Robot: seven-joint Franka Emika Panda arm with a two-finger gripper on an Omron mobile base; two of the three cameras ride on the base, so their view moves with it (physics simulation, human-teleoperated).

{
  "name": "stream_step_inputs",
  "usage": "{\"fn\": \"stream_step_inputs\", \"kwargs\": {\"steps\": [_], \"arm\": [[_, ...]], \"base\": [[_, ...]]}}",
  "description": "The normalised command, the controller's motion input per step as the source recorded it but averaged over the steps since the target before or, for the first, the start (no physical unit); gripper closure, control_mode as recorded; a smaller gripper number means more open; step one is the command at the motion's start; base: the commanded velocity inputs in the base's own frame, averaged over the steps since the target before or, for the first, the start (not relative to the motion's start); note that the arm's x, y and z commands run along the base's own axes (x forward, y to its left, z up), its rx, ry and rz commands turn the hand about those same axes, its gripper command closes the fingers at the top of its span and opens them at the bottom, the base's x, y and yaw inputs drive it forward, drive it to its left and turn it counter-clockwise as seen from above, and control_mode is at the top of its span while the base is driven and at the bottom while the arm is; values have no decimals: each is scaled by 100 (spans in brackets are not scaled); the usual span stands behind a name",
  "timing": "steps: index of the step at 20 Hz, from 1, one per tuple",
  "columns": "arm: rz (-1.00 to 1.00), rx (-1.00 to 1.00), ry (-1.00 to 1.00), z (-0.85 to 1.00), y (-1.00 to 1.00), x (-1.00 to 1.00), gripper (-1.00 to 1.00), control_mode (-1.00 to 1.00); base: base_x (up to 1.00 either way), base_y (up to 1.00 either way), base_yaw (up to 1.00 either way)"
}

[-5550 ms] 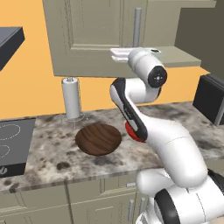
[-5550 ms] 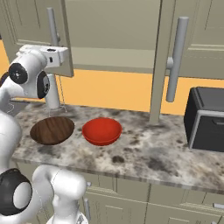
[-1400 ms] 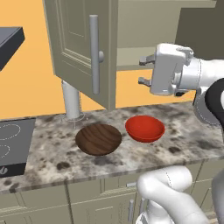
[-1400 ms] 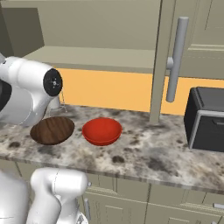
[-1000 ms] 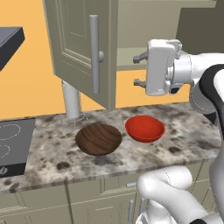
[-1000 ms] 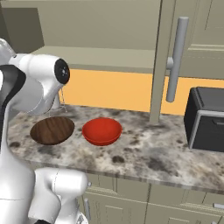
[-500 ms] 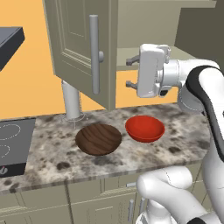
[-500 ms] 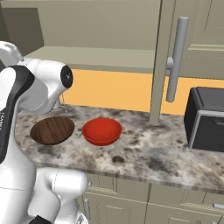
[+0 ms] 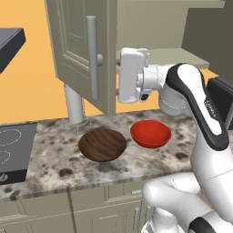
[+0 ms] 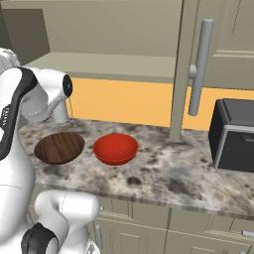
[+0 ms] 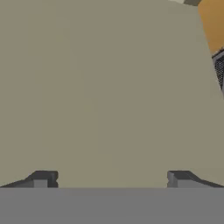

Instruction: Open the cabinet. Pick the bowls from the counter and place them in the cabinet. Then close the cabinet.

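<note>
Two bowls sat on the tabletop (image 9: 54, 159) below me: the wider brown wood-grain bowl (image 9: 102, 144) to the left and the smaller red bowl (image 9: 150, 133) just to its right, close together but not touching. Both rested upright on the speckled stone, near its middle. My hand (image 11: 109, 178) was spread wide with nothing held between its fingertips (image 11: 41, 179), and it faced a flat beige panel at close range. From the left base view my hand (image 9: 119, 77) hung above the red bowl, up at the height of the cabinet (image 9: 136, 27), right beside the inner face of the left door (image 9: 73, 41), which stood swung open with its long grey bar handle (image 9: 92, 57) facing outward. The right door (image 10: 218, 39) stood open as well, its handle (image 10: 199, 67) upright. The cabinet's bottom shelf (image 10: 109, 64) lay bare and beige behind them. A black stovetop (image 9: 11, 150) sat at the left end of the tabletop, and a dark boxy appliance (image 10: 233, 134) stood at the right end.
</note>
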Motion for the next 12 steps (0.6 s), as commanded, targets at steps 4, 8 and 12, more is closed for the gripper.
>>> {"fn": "stream_step_inputs", "kwargs": {"steps": [4,8,12], "arm": [[19,6,27,-9,100,-11,-100,-100],[12,0,24,-12,100,-46,-100,-100],[4,-4,16,-49,100,-43,-100,-100]], "base": [[0,0,0],[0,0,0],[0,0,0]]}}
